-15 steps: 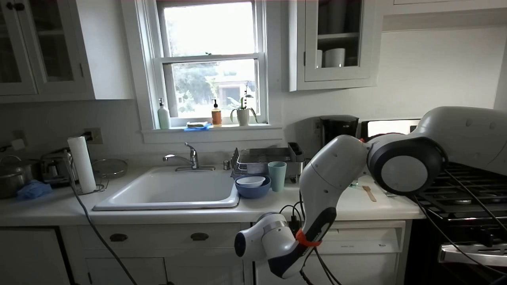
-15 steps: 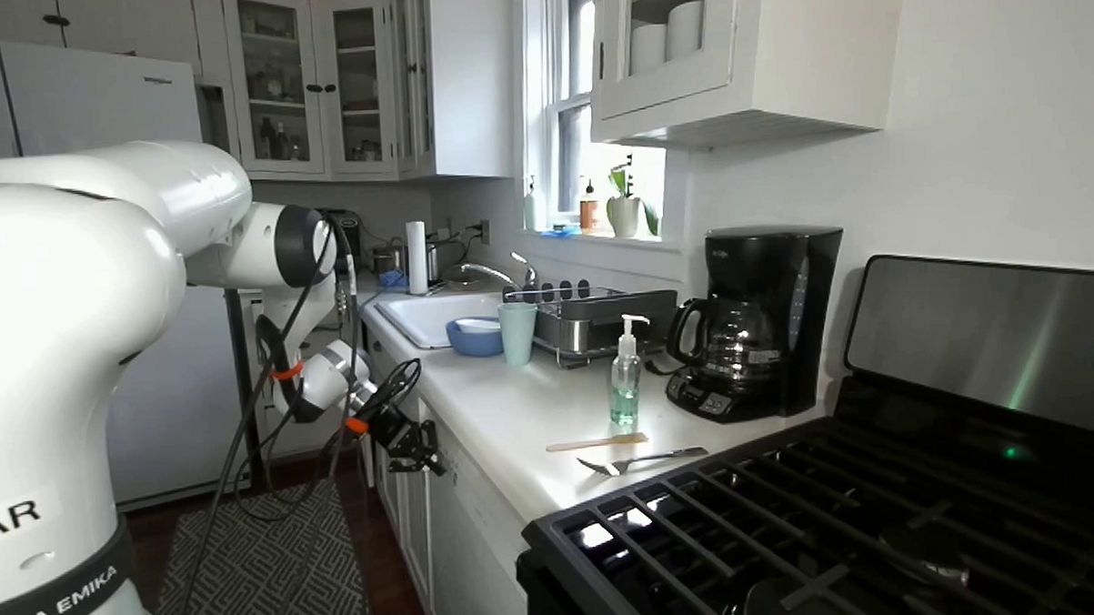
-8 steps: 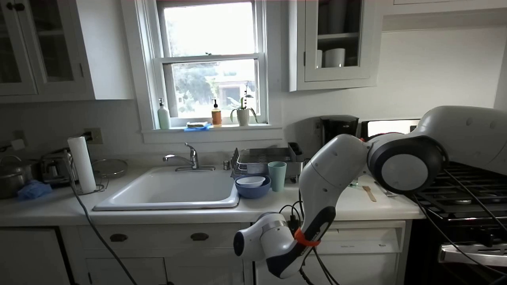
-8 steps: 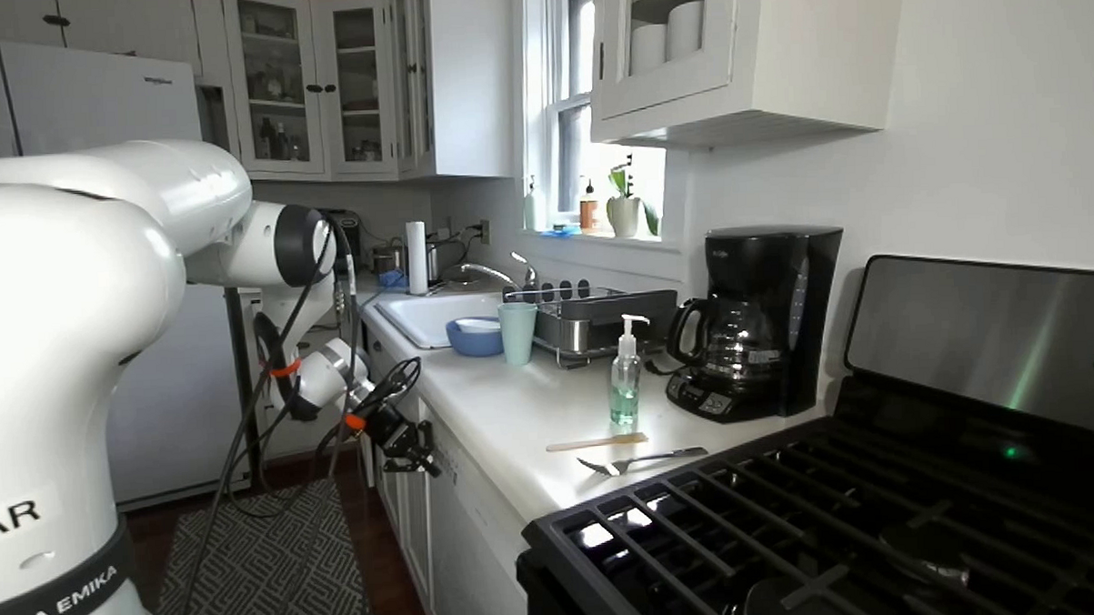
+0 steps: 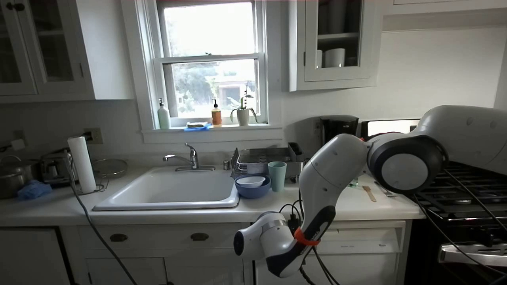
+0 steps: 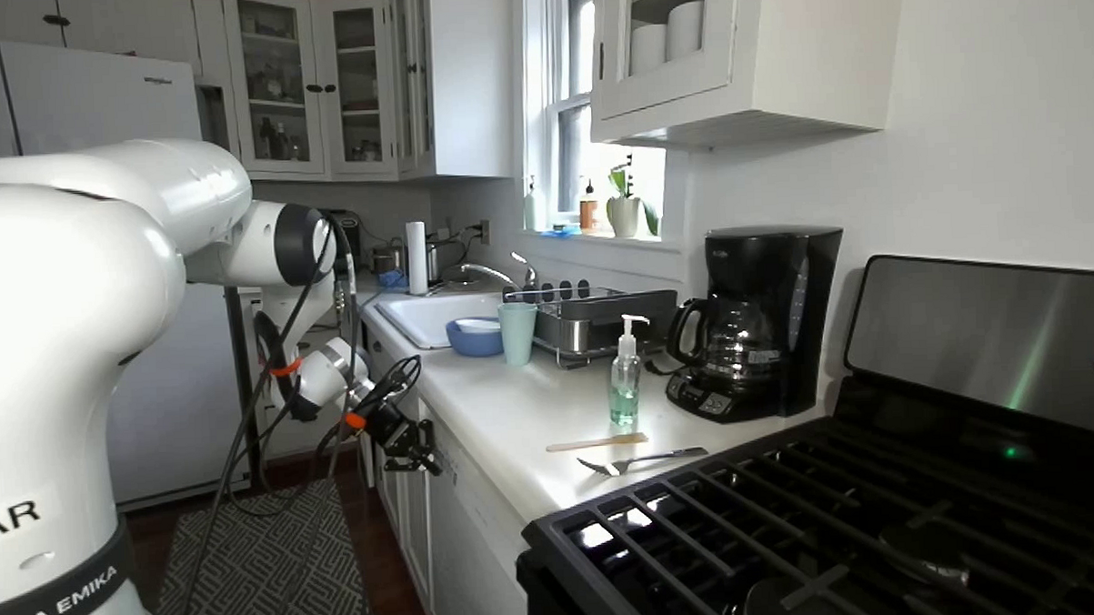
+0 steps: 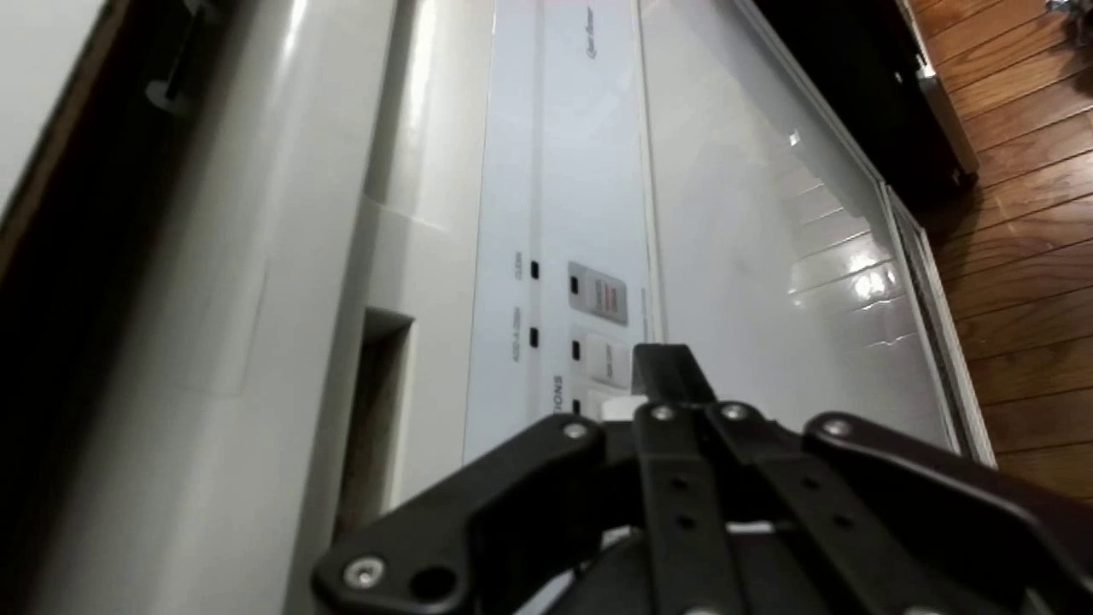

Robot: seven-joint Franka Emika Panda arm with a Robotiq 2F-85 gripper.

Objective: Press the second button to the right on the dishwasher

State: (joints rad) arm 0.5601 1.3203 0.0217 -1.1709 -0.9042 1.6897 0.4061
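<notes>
The white dishwasher [image 5: 360, 240] is under the counter, left of the stove; it also shows in an exterior view [image 6: 475, 547]. In the wrist view its control strip [image 7: 559, 171] has a grey button [image 7: 599, 293], a white button [image 7: 604, 360] beside it, and another white button [image 7: 591, 400] partly covered by my gripper. My gripper [image 7: 670, 373] is shut with nothing seen between its fingers. Its tips are over the strip's edge beside the white buttons; I cannot tell whether they touch. It also shows close to the dishwasher front [image 6: 432, 466] and is hidden behind the arm in an exterior view.
The counter edge [image 6: 465, 438] overhangs just above the gripper. The black stove [image 6: 701, 539] stands beside the dishwasher. A soap bottle [image 6: 624, 387], wooden fork [image 6: 597, 443] and metal fork [image 6: 643, 461] lie or stand on the counter. Cables [image 5: 323, 265] hang from the arm.
My gripper has shifted very slightly back from the dishwasher front over the last second. In the latest half second it has hardly moved.
</notes>
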